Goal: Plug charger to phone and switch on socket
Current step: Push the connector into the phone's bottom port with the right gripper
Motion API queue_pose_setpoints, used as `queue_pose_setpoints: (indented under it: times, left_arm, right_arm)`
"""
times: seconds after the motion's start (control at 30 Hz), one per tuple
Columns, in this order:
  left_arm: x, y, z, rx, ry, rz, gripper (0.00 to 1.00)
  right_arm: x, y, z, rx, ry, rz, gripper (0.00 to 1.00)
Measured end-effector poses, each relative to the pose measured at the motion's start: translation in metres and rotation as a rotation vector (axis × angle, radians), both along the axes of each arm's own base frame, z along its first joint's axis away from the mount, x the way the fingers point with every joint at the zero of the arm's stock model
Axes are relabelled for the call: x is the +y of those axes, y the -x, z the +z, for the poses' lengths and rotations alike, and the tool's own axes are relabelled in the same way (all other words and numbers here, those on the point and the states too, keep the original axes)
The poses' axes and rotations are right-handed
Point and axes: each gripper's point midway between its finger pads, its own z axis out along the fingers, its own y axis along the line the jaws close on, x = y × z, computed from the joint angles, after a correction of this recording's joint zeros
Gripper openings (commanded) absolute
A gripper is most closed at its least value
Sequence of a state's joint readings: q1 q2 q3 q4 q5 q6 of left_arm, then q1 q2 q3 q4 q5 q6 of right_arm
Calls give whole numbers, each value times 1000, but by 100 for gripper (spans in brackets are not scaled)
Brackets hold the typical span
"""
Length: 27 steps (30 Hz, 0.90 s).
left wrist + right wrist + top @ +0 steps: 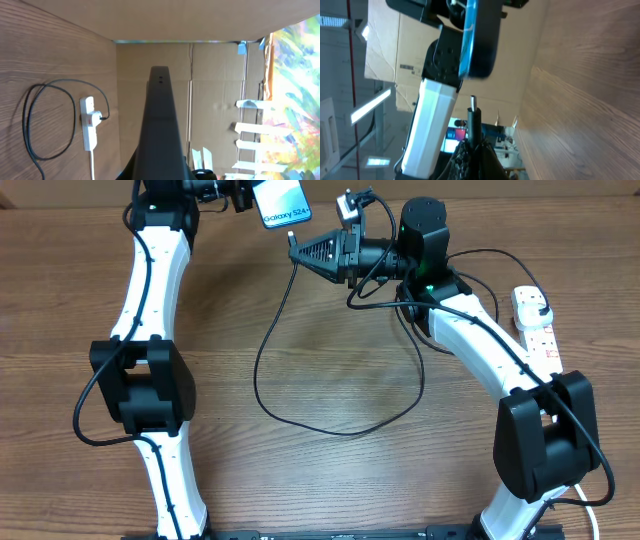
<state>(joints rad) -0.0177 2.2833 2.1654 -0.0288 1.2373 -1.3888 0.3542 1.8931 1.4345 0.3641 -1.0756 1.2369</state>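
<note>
The phone (283,202), cyan-blue screen with dark blue text, is held up at the far edge by my left gripper (243,195), which is shut on it. In the left wrist view its dark narrow edge fills the middle. My right gripper (300,250) is shut on the charger's connector (473,117), tip pointing at the phone's lower end (477,42), a short gap away. The black cable (300,415) loops over the table to a black plug (540,315) in the white socket (535,328) at the right; the socket also shows in the left wrist view (88,122).
The wooden table (330,350) carries the cable loop in its middle. Both white arms (150,300) (480,340) reach in from the near edge. Cardboard boxes (220,75) stand beyond the far edge. The socket's white cord (590,500) trails to the near right.
</note>
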Motion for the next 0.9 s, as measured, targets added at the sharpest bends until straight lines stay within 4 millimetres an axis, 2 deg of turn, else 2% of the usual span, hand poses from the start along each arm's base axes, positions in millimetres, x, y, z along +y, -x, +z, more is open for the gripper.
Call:
queue_pose_setpoints:
  times: [0.9]
  left_arm:
    - [-4,5,1,-36,-7,-33,4]
  right_arm:
    - [-1,-4,0,18,-3,-23,4]
